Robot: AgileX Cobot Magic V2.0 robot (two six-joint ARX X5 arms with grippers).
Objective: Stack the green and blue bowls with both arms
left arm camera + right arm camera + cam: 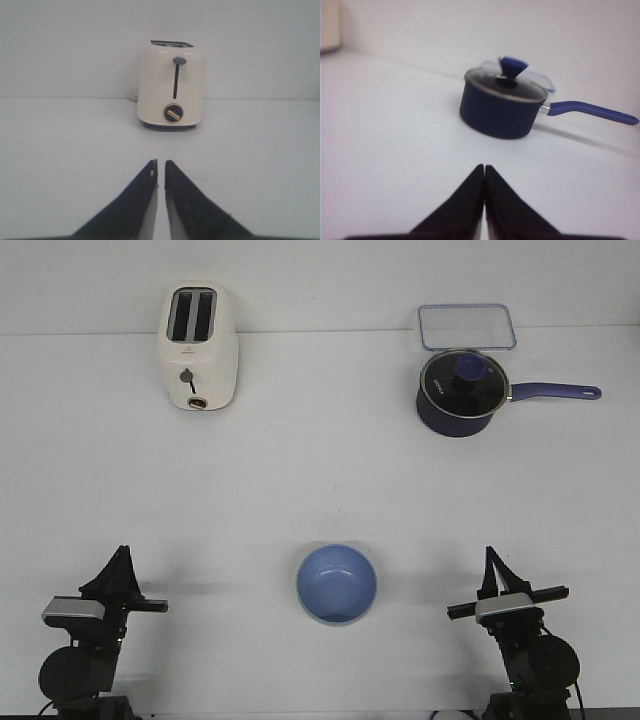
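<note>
Both our grippers, left (pixel 121 558) and right (pixel 492 562), sit clenched and empty, flanking the blue bowl (pixel 337 584) at mid-table.

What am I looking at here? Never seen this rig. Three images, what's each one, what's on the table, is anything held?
It is a two-armed robot at a white table. The front view looks forward over the table: left gripper and right gripper sit at the near edge, both shut and empty. Between them lies a blue bowl; no green bowl is visible. At the back stand a cream toaster, a navy saucepan with a glass lid, and a clear container. The other two images come from wrist cameras: the left faces the toaster, the right the saucepan.
</note>
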